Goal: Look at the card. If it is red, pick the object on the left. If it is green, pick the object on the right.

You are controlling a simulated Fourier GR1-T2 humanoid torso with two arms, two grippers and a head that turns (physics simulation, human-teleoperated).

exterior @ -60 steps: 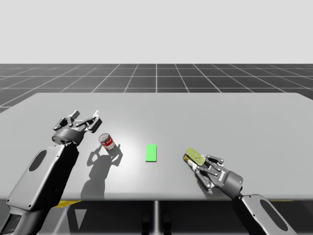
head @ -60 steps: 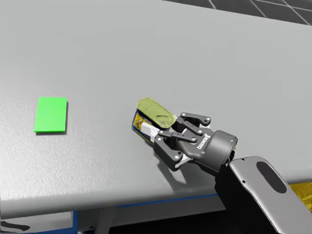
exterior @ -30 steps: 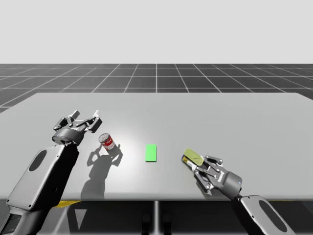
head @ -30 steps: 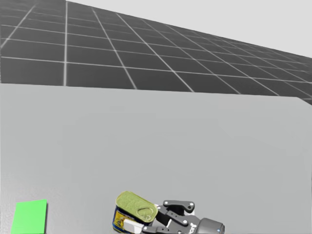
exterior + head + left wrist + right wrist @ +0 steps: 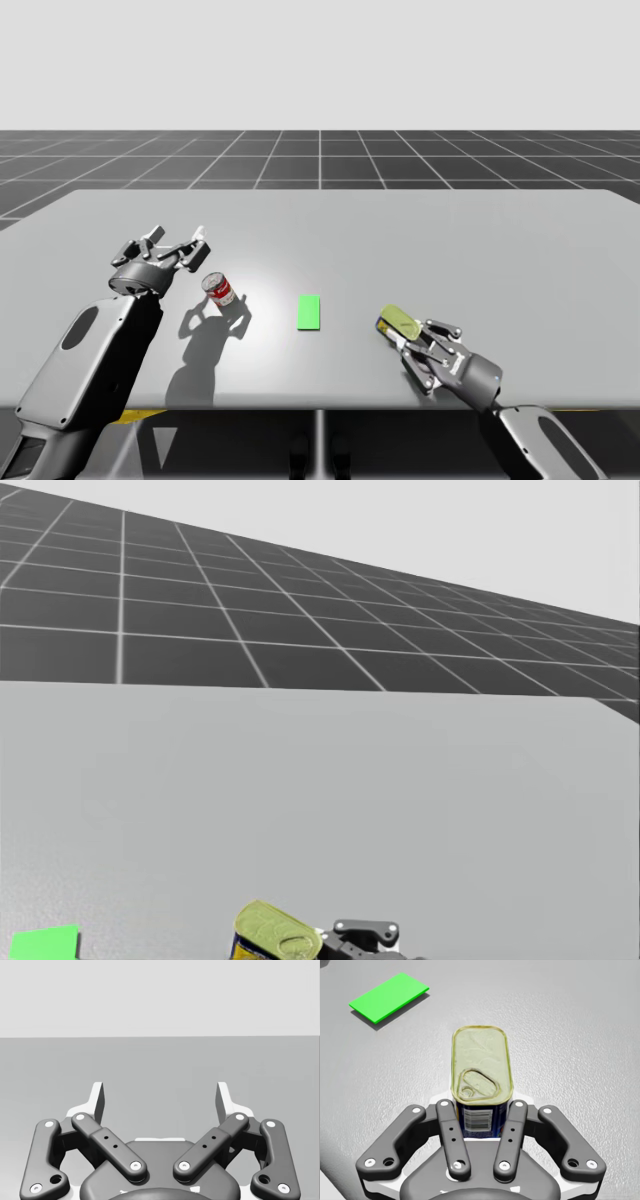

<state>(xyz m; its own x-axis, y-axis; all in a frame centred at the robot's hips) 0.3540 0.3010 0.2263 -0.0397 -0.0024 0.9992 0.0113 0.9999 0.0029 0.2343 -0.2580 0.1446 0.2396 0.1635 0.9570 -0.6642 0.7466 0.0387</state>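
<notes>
The blue rectangular tin with a gold pull-tab lid (image 5: 398, 324) is seen in the high view on the right part of the grey table (image 5: 500, 260), near its front edge. It is gripped by the right gripper (image 5: 408, 342), which reaches in from the lower right. The flat green rectangular card (image 5: 309, 312) lies to the left of the tin, well apart from it. Further left a small red cylindrical can with a white band (image 5: 219, 289) stands upright. The left gripper (image 5: 178, 238) is held just beside and beyond that can, its 2 fingers spread and nothing between them.

In the head view the tin (image 5: 277, 935) is cut by the bottom edge, with the linkage of the right gripper (image 5: 362, 935) just to its right. A corner of the green card (image 5: 45, 945) is seen at the lower left, and the bare table (image 5: 400, 810) stretches away to a dark gridded floor.

In the left wrist view the left gripper (image 5: 160, 1097) is shown wide open, with only bare table ahead of its fingers (image 5: 97, 1100).

In the right wrist view the tin (image 5: 480, 1070) stands upright, lid upward, between the 2 fingers of the right gripper (image 5: 481, 1120), which are closed against its 2 sides. The green card (image 5: 389, 996) lies flat ahead of the gripper and off to one side, apart from the tin. Whether the tin is lifted off the table cannot be told.
</notes>
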